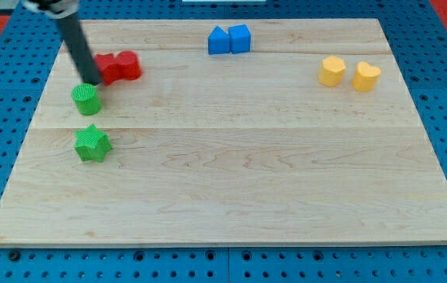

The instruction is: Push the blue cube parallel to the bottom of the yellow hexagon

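Non-task stuff, relative to green cylinder (86, 99): green star (92, 144) just below it, two red blocks (119, 67) just upper-right, touching each other. Blue triangular block (218, 41) and yellow heart (366, 76) far right.

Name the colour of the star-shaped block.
Green: the star, clearest in the camera view.

Blue cube (239, 38), yellow hexagon (332, 71), pale wooden board (247, 173).
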Robot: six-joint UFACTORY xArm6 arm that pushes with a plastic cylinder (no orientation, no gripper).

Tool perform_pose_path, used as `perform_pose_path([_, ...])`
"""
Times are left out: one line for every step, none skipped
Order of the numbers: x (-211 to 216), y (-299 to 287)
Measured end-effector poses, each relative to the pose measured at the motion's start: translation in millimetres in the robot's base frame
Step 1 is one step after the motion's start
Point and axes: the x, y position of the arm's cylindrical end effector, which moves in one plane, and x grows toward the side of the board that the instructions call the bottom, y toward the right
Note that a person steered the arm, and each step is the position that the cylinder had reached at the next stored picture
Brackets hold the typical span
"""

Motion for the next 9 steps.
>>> perform_pose_path([-12.6,74.3])
perform_pose_path([-43.7,89.2])
perform_pose_path([-37.4,107.0])
perform_pose_path([-34.7,132.6])
perform_pose_path([-34.7,152.9])
perform_pose_path([-34.5,189.5])
perform_pose_path([-34.5,227.9])
perform_pose_path([-34.5,260.1])
perform_pose_path([-34.5,291.6])
